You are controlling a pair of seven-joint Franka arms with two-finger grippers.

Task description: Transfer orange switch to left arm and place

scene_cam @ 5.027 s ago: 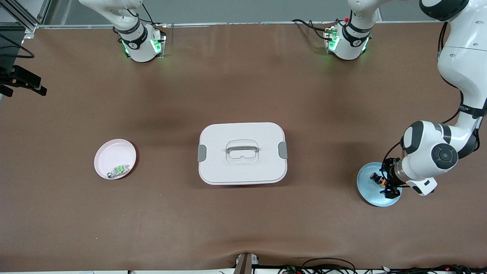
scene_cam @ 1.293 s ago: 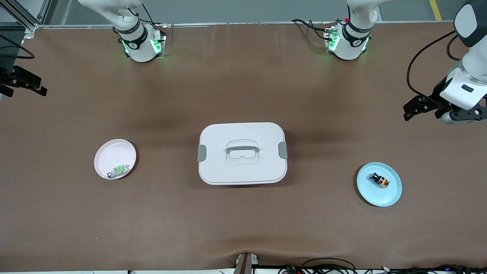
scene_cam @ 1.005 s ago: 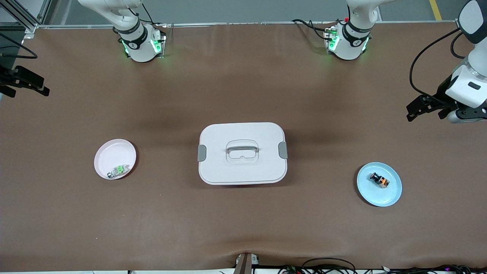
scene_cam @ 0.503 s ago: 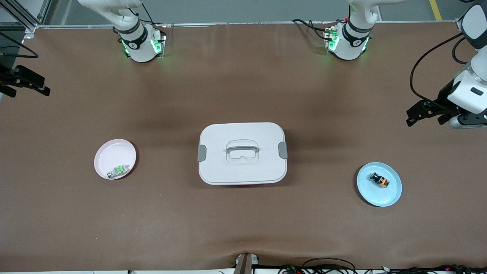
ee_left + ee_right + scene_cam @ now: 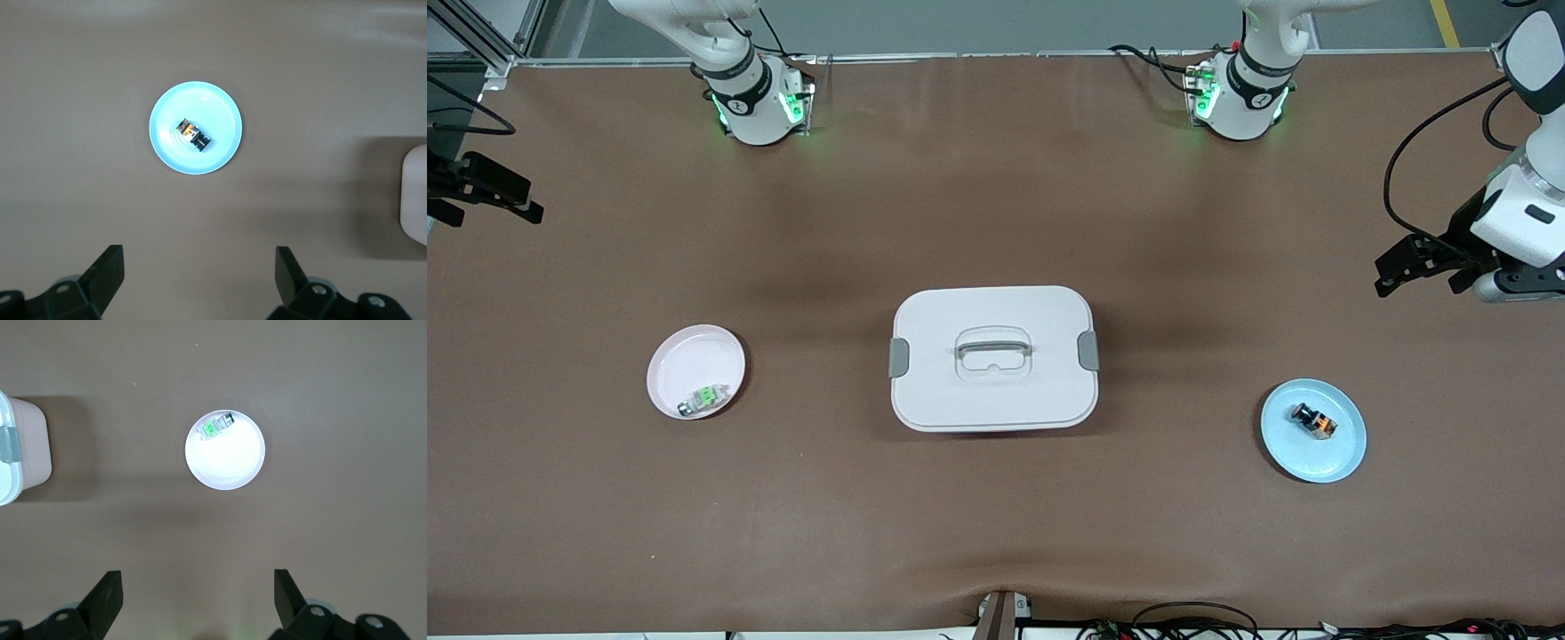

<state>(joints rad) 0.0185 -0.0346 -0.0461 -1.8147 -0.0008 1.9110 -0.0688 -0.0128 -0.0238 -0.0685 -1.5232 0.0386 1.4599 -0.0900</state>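
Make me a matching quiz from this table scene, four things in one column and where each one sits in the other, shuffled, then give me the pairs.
Things
1. orange switch
2. green component
3. box
4. left gripper

Places
A. mid-table, between the two plates
B. on the pink plate
C. open, in the air over bare table at the left arm's end
D. on the light-blue plate

Pairs: 1-D, 2-B, 3-A, 4-C
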